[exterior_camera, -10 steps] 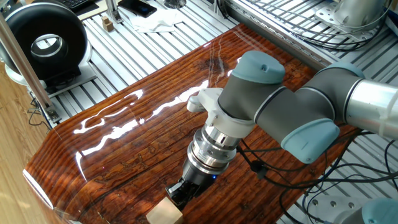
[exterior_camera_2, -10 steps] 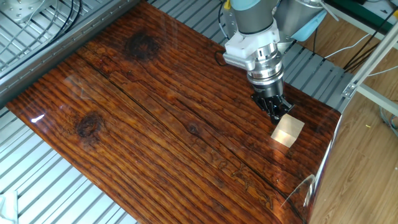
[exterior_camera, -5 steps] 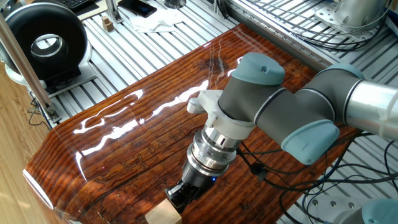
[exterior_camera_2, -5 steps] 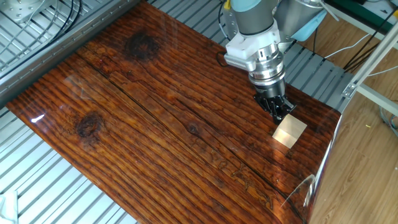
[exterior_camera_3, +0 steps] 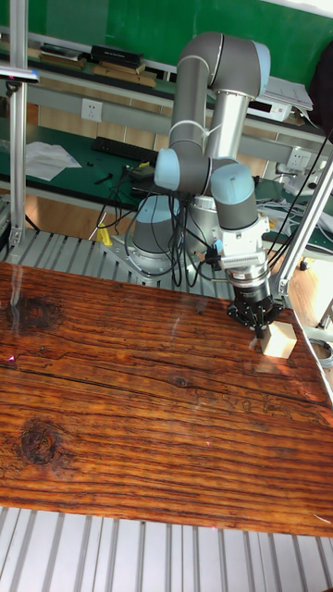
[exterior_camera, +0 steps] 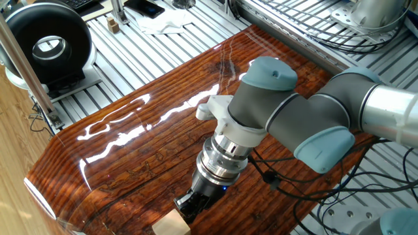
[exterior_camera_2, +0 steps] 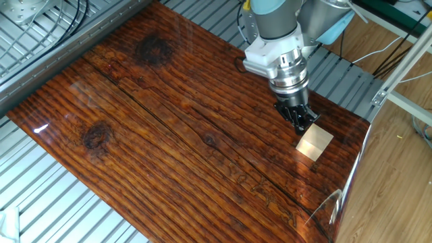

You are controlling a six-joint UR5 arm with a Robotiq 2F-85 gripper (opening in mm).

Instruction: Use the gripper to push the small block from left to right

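The small block point(exterior_camera_2: 314, 142) is a plain light-tan wooden cuboid lying on the dark red wooden table point(exterior_camera_2: 169, 121), close to its end edge. It also shows at the bottom edge of one fixed view as the block point(exterior_camera: 171, 226) and at the right in the tall view as the block point(exterior_camera_3: 278, 339). My black gripper point(exterior_camera_2: 303, 123) points down with its fingers together, shut on nothing, its tips pressed against the block's side. In the tall view the gripper point(exterior_camera_3: 259, 326) stands just left of the block.
The table edge point(exterior_camera_2: 351, 177) runs just beyond the block, with a light wooden floor point(exterior_camera_2: 398, 189) past it. A black round device point(exterior_camera: 49, 46) sits on the slatted metal bench behind the table. A tiny wooden piece point(exterior_camera: 113, 25) stands near it.
The gripper and the block have slid a short way toward the table's end edge between one second ago and half a second ago; since then nothing visibly moved.
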